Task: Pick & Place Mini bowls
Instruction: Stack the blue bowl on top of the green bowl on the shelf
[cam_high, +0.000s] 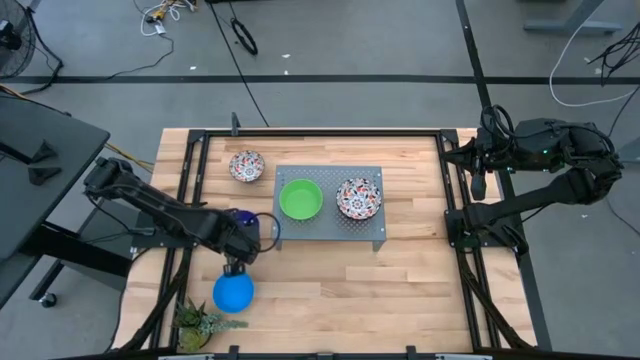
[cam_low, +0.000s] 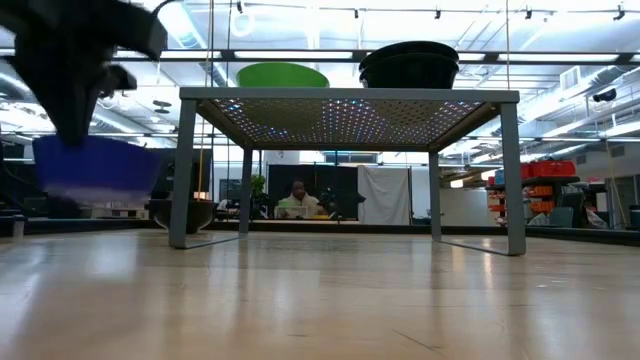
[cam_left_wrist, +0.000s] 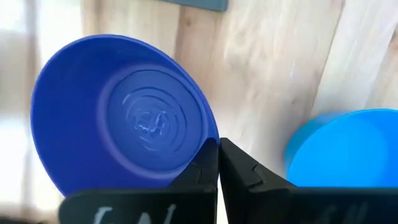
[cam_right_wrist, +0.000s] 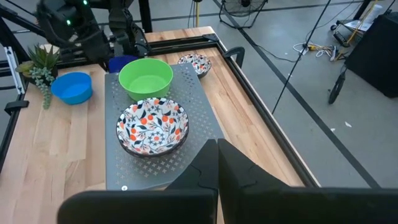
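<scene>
Your left pincer (cam_high: 237, 243) is clamped on the dark blue bowl's (cam_left_wrist: 118, 118) rim, tipped and lifted at the tray's (cam_high: 330, 230) nine o'clock, apparently to carry it over. The bright blue bowl (cam_high: 233, 292) waits at six o'clock of that pincer; your right pincer (cam_right_wrist: 217, 163) rests closed, empty, at the table's (cam_high: 420, 280) two o'clock.

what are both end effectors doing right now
Left end effector: shut on the rim of the dark blue bowl, next to the bright blue bowl.
Right end effector: shut, holding nothing, at the table's right edge.
</scene>
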